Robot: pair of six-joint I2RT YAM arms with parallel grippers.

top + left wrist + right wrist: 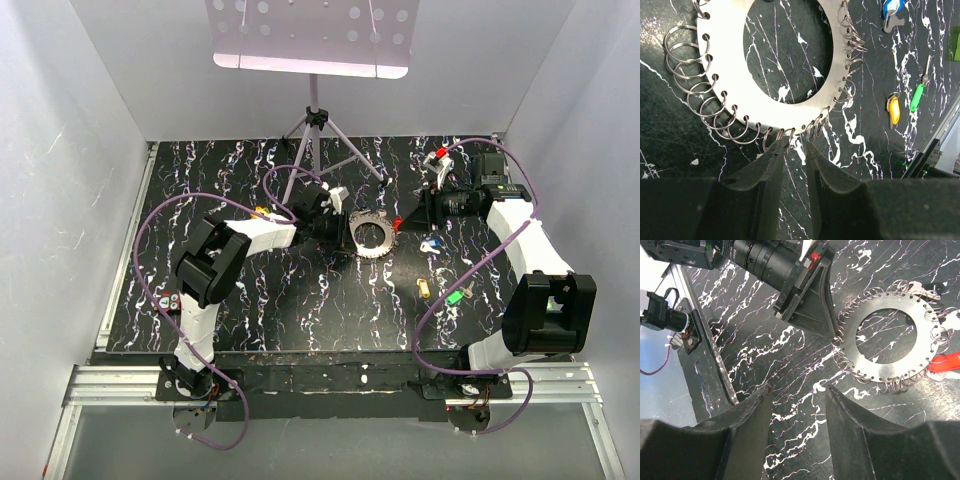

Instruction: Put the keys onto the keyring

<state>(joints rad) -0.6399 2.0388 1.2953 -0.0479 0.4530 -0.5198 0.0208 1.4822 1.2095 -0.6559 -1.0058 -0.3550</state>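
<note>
The keyring [372, 233] is a flat silvery disc with a wide hole, fringed with small wire split rings, lying flat mid-table; it also shows as the disc [740, 87] and the disc [920, 362]. My left gripper [343, 228] [796, 147] has its tips at the disc's fringe with a narrow empty gap between them. My right gripper [412, 220] [799, 390] stands open above bare table, short of the disc. A red key [398, 222] [946, 362] lies against the fringe. The blue key [430, 242] [890, 10], yellow key [423, 288] [893, 110] and green key [455, 297] [915, 97] lie loose to the right.
A music stand's tripod [315, 125] stands at the back of the black marbled table [300, 290]. White walls close in three sides. An aluminium rail [330, 385] runs along the near edge. The left arm's gripper body [810, 305] sits beside the disc.
</note>
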